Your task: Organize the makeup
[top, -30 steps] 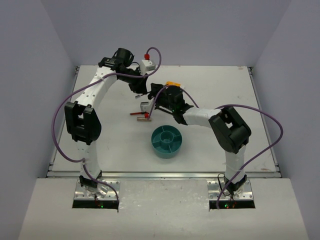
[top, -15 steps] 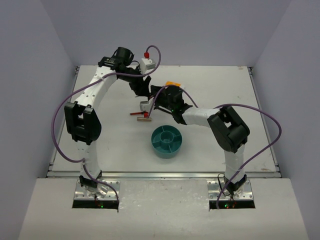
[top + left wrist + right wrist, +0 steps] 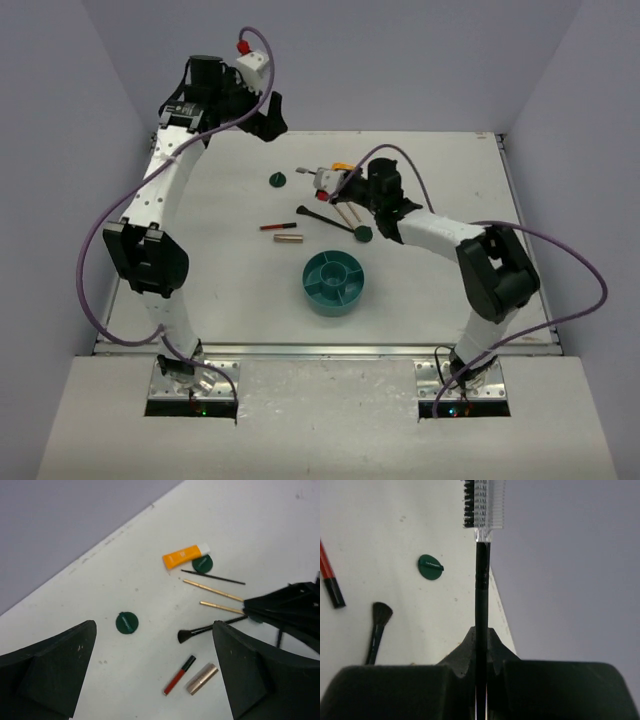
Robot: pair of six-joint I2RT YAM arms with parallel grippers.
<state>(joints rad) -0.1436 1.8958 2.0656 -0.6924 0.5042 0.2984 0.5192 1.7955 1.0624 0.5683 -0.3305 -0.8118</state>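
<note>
Clamping the brow brush by its handle, right jaws squeeze tight. Light, stiff, likely slippery. Left jaws spread wide.

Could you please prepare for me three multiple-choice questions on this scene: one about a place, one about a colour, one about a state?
1. Where does the gold tube lie?
A) beside the red pencil
B) inside the divided bowl
C) in the right tool

2. What colour is the divided bowl?
A) red
B) teal
C) yellow

3. How is the right tool?
A) open, empty
B) shut on the gold tube
C) shut on a black-handled brush

Answers:
1 A: tube and pencil lie side by side.
2 B: its walls are teal.
3 C: it pinches the brush's handle.
</note>
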